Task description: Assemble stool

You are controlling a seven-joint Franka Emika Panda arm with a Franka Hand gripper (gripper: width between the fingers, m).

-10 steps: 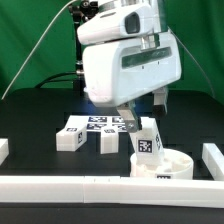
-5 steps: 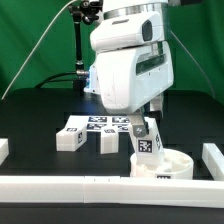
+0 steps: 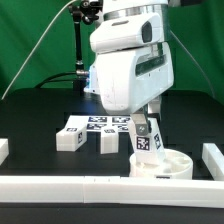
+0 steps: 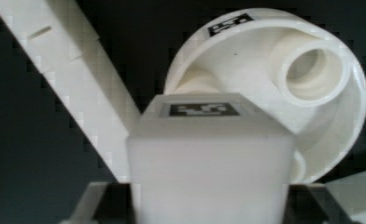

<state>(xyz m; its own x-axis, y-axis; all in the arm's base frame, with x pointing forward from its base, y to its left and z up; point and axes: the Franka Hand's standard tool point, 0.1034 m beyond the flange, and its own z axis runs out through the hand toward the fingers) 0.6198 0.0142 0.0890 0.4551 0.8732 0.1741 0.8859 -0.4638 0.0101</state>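
The round white seat [image 3: 160, 166] lies near the front rail toward the exterior view's right; it also shows in the wrist view [image 4: 278, 75] with a round socket hole. A tagged white leg [image 3: 148, 140] stands tilted on the seat, held by my gripper [image 3: 147, 122]. In the wrist view the leg [image 4: 206, 150] fills the space between the dark fingers [image 4: 109, 200], which are shut on it. Two more legs lie on the table: one [image 3: 71, 136] to the exterior view's left and one [image 3: 108, 141] beside it.
The marker board [image 3: 100, 124] lies behind the loose legs. A long white rail [image 3: 100, 185] runs along the front, with short white blocks at the left [image 3: 4, 150] and right [image 3: 212, 157]. The rail also crosses the wrist view [image 4: 73, 80].
The arm's body has turned and sunk a little over the last second. The leg in the gripper has stayed on the seat with only a slight shift.
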